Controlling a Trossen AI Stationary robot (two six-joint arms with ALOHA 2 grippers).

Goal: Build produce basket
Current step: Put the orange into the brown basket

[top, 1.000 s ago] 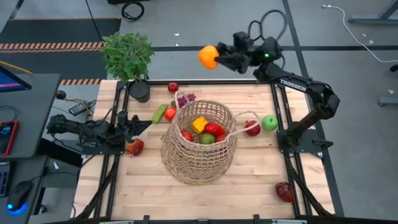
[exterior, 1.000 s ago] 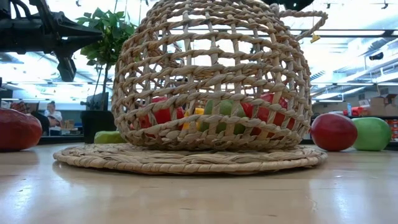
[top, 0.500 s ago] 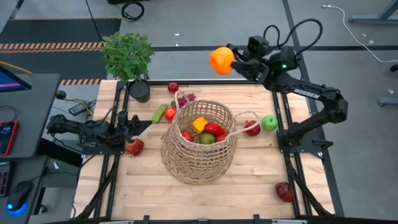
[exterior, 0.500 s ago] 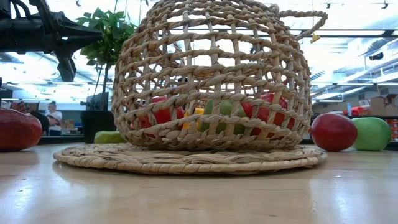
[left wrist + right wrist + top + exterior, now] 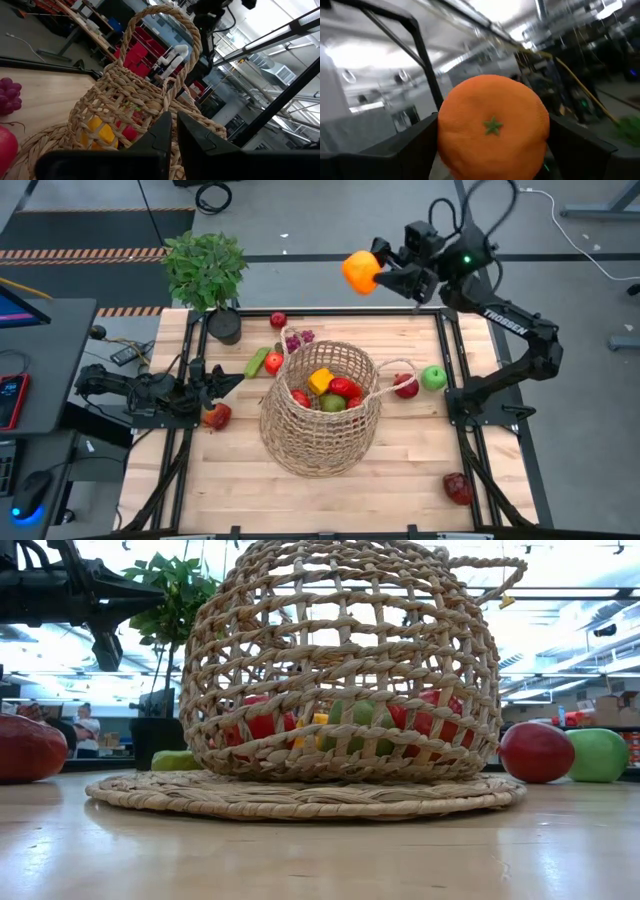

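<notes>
While the basket (image 5: 322, 408) sits mid-table, the right gripper (image 5: 384, 272) clamps the orange (image 5: 360, 270) high beyond the table's far edge; the left gripper (image 5: 222, 383) rests closed and empty by the left edge.

A: How many pieces of fruit lie loose on the worktop (image 5: 420, 460)?
B: Nine: five red ones, a cucumber (image 5: 257, 361), one bunch of grapes (image 5: 298, 338), one green apple (image 5: 433, 377), one small dark greenish piece.
A: And baskets?
B: One basket (image 5: 320, 435), with about five pieces showing inside it.
A: Oranges?
B: One orange (image 5: 360, 271), in the air.
A: Plants?
B: One plant (image 5: 205, 268).
</notes>
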